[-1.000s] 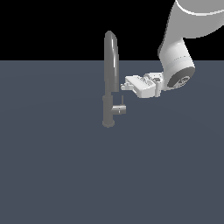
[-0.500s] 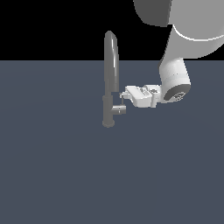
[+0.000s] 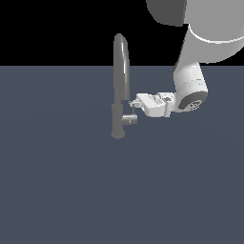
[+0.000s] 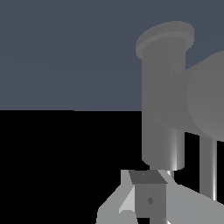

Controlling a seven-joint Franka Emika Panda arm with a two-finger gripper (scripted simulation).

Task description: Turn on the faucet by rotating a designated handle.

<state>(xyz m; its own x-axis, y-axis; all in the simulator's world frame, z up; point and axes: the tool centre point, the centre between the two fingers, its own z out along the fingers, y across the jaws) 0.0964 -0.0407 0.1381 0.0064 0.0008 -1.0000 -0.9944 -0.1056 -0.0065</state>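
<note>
Handle (image 3: 128, 119): a short grey stub is seen sticking sideways from the lower part of the faucet body, toward the exterior view's right. A thin pin is seen going up from its end.

Faucet (image 3: 120, 81): a tall, slim grey tap is shown standing upright on the surface, a little above the middle of the exterior view. Its arched spout reaches up into the black background. In the wrist view the body (image 4: 162, 109) is seen very close, as a wide grey cylinder with a flat cap.

Hand (image 3: 133, 106): it is held sideways, on the handle's side of the faucet, with its fingertips just beside the faucet body and right above the stub. The thin pin of the handle appears to be at the fingertips, but contact cannot be confirmed.

Hand state: whether the fingers are spread or closed cannot be told from either view. In the wrist view only one grey finger (image 4: 148, 199) is clearly seen, close under the faucet body.

Arm (image 3: 190, 86): the white arm is seen coming down from the upper corner at the exterior view's right, to the hand.

Surface (image 3: 71, 190): a plain dark blue-grey plane is seen under the faucet.
</note>
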